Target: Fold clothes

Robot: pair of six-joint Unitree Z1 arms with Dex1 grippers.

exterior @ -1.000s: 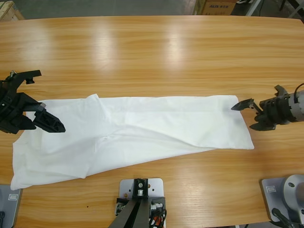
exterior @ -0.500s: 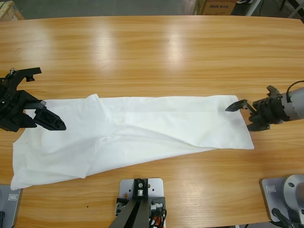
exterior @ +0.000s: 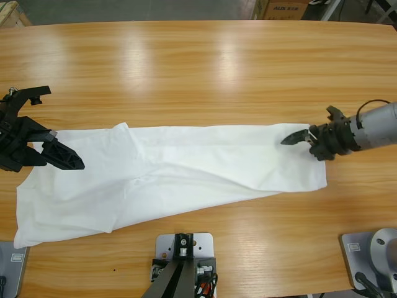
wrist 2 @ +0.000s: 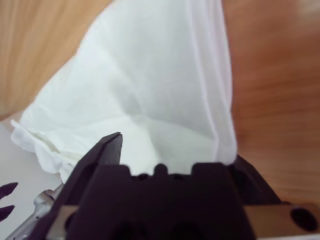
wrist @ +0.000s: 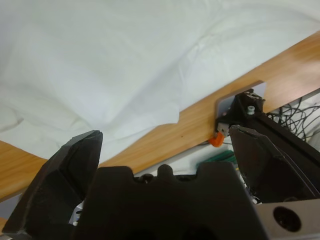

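- The white T-shirt (exterior: 173, 174) is spread lengthwise on the near half of the wooden table (exterior: 198, 68), as a long band that is wider at one end, with soft creases along its middle.
- The left gripper (exterior: 46, 133) is seen at the wider end of the T-shirt, above its far corner; its two black jaws are held wide apart and no cloth is between them.
- In the left wrist view the T-shirt (wrist: 125, 65) is seen beyond the spread jaws of the left gripper (wrist: 165, 142).
- The right gripper (exterior: 304, 139) is placed at the narrow end of the T-shirt, over its far corner.
- In the right wrist view the T-shirt (wrist 2: 150, 85) lies between the parted jaws of the right gripper (wrist 2: 175, 150); whether the cloth is pinched cannot be told.
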